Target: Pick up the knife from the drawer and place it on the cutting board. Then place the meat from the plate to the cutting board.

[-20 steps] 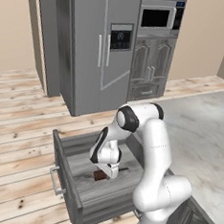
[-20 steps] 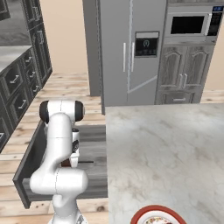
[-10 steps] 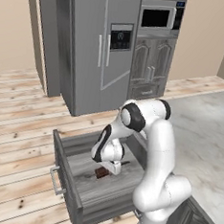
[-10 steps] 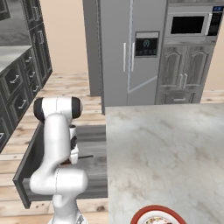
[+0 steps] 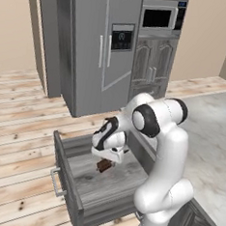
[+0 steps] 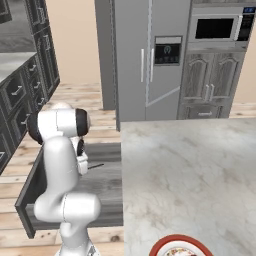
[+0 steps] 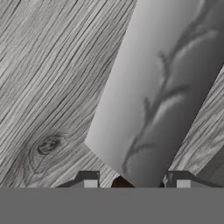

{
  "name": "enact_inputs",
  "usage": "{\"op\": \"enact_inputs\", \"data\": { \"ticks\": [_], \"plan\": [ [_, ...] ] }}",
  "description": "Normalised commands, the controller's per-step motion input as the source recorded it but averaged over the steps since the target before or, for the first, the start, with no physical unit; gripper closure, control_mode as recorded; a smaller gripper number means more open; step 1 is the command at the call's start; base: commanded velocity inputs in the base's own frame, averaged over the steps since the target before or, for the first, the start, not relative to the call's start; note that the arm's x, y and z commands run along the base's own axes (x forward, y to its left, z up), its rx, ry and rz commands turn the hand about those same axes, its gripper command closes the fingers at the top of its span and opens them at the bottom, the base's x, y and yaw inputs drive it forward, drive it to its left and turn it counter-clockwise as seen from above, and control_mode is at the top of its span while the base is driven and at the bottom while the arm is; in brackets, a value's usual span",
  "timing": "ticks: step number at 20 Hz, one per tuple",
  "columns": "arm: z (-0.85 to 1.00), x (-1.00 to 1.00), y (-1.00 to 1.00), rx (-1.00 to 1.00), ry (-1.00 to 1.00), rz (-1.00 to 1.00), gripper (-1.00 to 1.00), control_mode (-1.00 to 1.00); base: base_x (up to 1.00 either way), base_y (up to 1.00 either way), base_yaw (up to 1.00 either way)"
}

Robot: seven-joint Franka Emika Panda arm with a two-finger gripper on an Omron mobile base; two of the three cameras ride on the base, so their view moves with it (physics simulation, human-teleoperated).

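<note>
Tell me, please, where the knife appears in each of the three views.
Left base view: the knife shows its brown handle near the centre, inside the open drawer.
Right base view: its thin dark blade lies left of centre, over the drawer floor.
Hand view: its grey blade runs from the bottom centre to the upper right.
Shared landmark: the drawer's grey wood-grain floor.

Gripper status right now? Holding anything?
Gripper: closed on the knife by its reddish-brown handle, down in the open drawer.

Kitchen; fridge (image 5: 101,46), microwave (image 6: 216,28)
</note>
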Motion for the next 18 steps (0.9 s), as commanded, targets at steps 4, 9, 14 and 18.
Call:
{"op": "enact_inputs", "data": {
  "ticks": [4, 9, 14, 18],
  "plan": [
    [0.79, 0.00, 0.07, -0.05, 0.05, 0.19, 1.00, -1.00, 0.00, 0.00, 0.00],
    [0.59, 0.00, 0.00, -0.06, 0.01, 0.19, 1.00, -1.00, 0.00, 0.00, 0.00],
    [0.33, 0.00, 0.02, -0.03, 0.00, 0.19, 1.00, -1.00, 0.00, 0.00, 0.00],
    [0.28, -0.03, 0.00, 0.00, 0.00, 0.12, 1.00, -1.00, 0.00, 0.00, 0.00]
  ]
}}
